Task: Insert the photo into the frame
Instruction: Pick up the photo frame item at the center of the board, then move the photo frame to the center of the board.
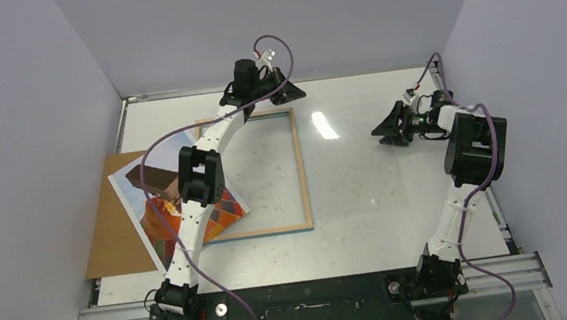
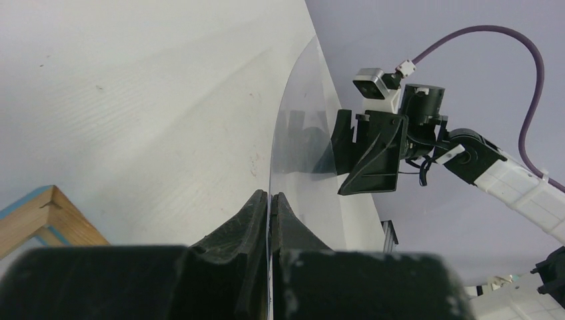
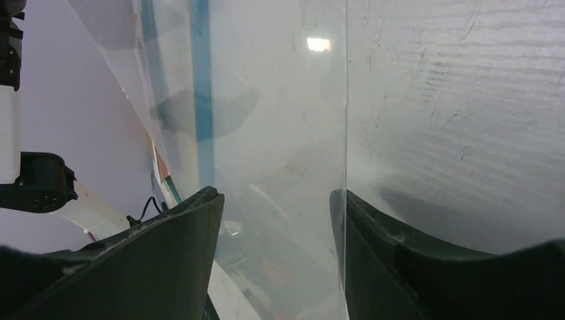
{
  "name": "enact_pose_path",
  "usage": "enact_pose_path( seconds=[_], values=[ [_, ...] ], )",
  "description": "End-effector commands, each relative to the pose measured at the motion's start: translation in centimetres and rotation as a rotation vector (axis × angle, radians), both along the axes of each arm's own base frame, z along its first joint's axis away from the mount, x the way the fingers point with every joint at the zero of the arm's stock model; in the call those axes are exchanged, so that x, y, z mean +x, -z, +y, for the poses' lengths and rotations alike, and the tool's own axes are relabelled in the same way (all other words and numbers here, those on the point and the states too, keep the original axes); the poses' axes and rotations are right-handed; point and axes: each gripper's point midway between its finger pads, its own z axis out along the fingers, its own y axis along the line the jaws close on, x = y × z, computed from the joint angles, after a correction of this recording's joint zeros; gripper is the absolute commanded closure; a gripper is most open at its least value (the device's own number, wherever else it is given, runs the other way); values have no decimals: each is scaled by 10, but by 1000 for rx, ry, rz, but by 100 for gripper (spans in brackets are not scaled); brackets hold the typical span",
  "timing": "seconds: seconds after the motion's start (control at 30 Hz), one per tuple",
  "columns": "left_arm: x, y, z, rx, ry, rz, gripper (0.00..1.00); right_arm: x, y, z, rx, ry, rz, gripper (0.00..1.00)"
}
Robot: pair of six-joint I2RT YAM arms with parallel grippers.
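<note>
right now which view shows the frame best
Top view: nearly the whole frame outline shows. Left wrist catches one corner only; right wrist shows at most a blue strip.

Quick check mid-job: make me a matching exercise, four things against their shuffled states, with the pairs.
1. left gripper
2. right gripper
3. rectangular hot-air balloon photo
4. thin rectangular frame

A. flat on the white table, wood-coloured back up
B. open
C. partly over the plain brown backing board
D. shut on the clear flexible sheet

Pairs: 1-D, 2-B, 3-C, 4-A
</note>
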Motion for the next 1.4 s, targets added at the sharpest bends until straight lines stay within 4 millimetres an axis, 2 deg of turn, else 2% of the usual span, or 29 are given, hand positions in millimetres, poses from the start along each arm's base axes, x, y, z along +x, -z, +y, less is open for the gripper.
enact_pose_path(
  seconds=[0.0,0.1,0.3,0.37,0.4,0.43,0.53,0.63,0.67,0.8,0.9,0.97,1.13,1.23,1.3,1.37],
  values=[
    [15,-46,12,-12,-63,-98,100,-2,-25,-1,7,-37,-89,42],
    [20,-41,19,-2,-84,-89,100,-2,-25,-5,6,-23,-85,54],
    [26,-38,27,9,-101,-86,100,1,-35,-10,66,-29,-95,93],
    [27,-35,30,15,-107,-84,100,0,-36,-8,66,-42,-101,100],
    [28,-35,31,17,-108,-84,100,0,-36,-7,60,-42,-100,100],
    [29,-34,34,23,-113,-81,97,0,-36,-7,58,-43,-98,100],
    [32,-26,44,73,-135,-76,69,5,-38,-6,31,-32,-97,100],
    [35,-14,66,184,-196,-57,45,16,-49,-12,3,15,-101,100],
    [34,-13,74,222,-209,-54,42,21,-54,-14,-1,38,-110,100],
    [21,8,107,363,-234,24,33,50,-91,-26,-21,169,-178,100],
    [5,23,120,461,-233,83,30,69,-122,-35,-17,281,-222,100],
    [-11,35,119,494,-211,135,30,78,-138,-36,-20,328,-234,100],
    [-60,63,95,527,-124,251,37,89,-169,-41,-43,428,-242,100],
    [-88,78,86,578,-111,287,47,99,-212,-40,7,516,-329,100],
    [-97,84,90,616,-156,299,53,103,-248,-40,36,557,-411,100],
    [-101,88,91,603,-193,316,59,106,-268,-43,21,619,-430,100]
  ],
)
